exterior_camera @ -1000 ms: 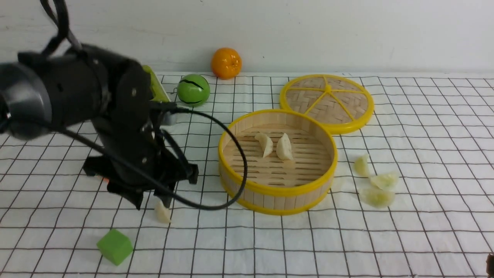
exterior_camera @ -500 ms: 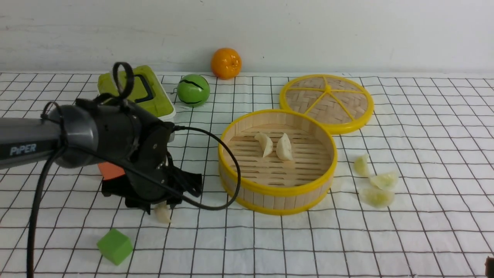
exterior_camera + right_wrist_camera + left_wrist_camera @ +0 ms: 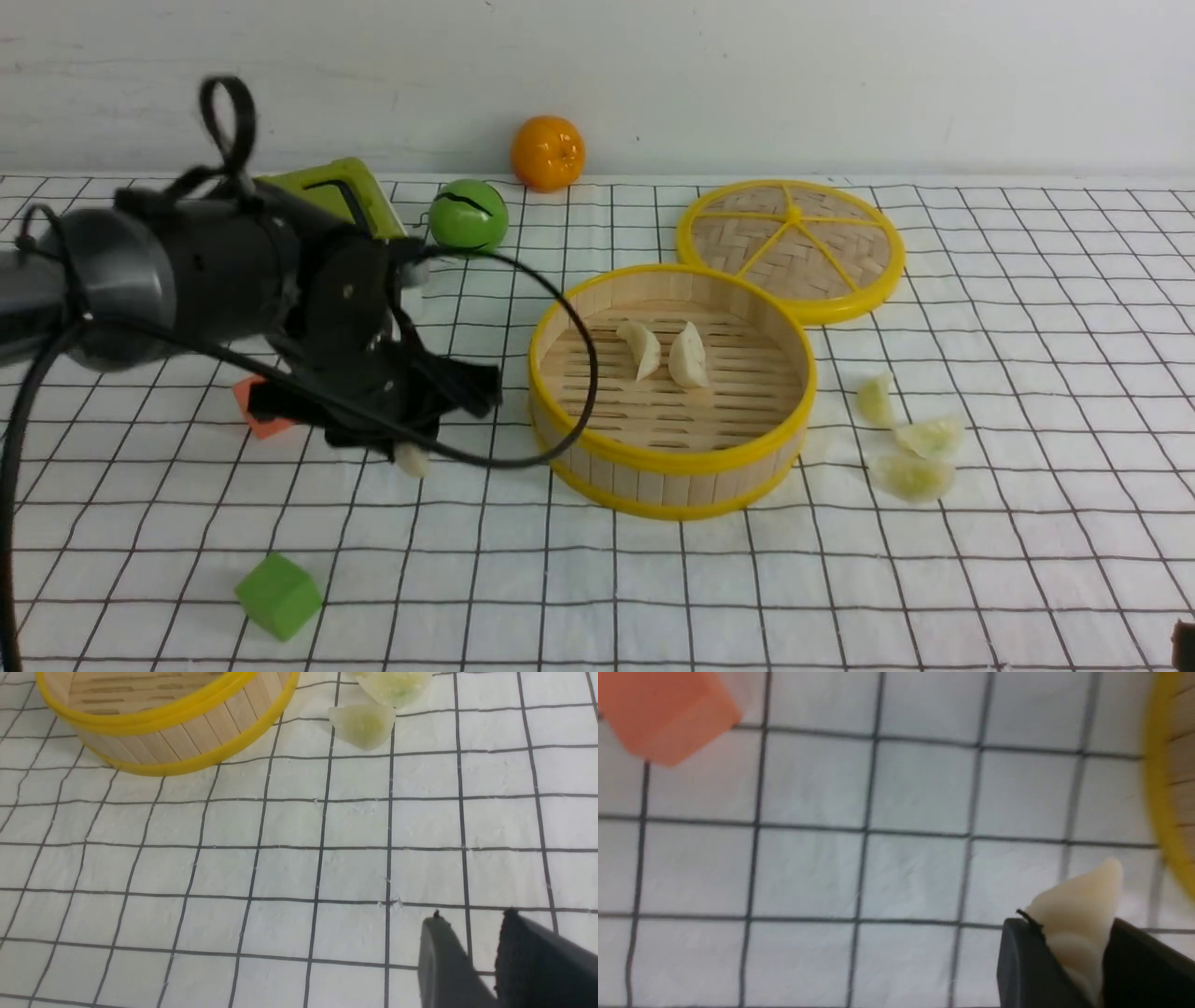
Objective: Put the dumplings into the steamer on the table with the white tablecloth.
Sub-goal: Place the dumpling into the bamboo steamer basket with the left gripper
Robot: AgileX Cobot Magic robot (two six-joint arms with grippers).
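My left gripper (image 3: 412,446) is shut on a cream-white dumpling (image 3: 411,459), held just above the white tablecloth (image 3: 653,579), left of the steamer (image 3: 672,459). In the left wrist view the dumpling (image 3: 1080,905) sticks out between the black fingers (image 3: 1022,961), with the steamer's yellow rim (image 3: 1157,788) close by. Two cream dumplings (image 3: 640,347) (image 3: 688,355) lie on the steamer floor. Three greenish dumplings (image 3: 875,399) (image 3: 930,435) (image 3: 913,476) lie on the cloth right of the steamer. My right gripper (image 3: 474,919) is open and empty over the cloth, nearer than the greenish dumplings (image 3: 364,724).
The woven lid (image 3: 792,245) lies behind the steamer. An orange (image 3: 547,152) and a green ball (image 3: 468,217) sit at the back. A green box (image 3: 359,201) and an orange block (image 3: 257,420) are by my left arm. A green cube (image 3: 277,595) lies front left.
My left gripper came down over the cream dumpling on the cloth, closed on it and lifted it up and a little toward the steamer. The right gripper stayed put.
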